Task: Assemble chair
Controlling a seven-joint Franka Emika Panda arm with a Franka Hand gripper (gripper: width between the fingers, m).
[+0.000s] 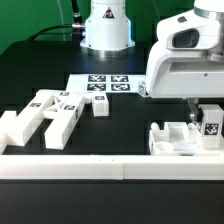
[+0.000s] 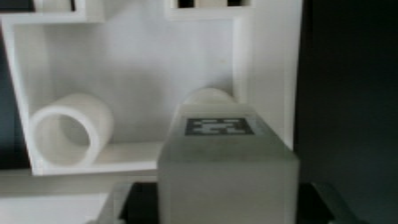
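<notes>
My gripper (image 1: 208,116) hangs over the right side of the table, shut on an upright white chair block (image 1: 211,128) with a black-and-white tag on it. In the wrist view the block (image 2: 222,160) fills the gap between the two dark fingers (image 2: 146,205) of the gripper (image 2: 226,203), tag end facing the camera. Right beyond it lies a larger white chair piece (image 1: 172,138) with raised walls. In the wrist view the larger piece (image 2: 125,60) shows a recess holding a rounded ring-shaped knob (image 2: 71,135). Whether the block touches that piece is hidden.
Several more white tagged chair pieces (image 1: 55,112) lie grouped at the exterior view's left. The marker board (image 1: 105,84) lies flat in front of the robot base (image 1: 105,30). A long white border rail (image 1: 100,165) runs along the table's near edge.
</notes>
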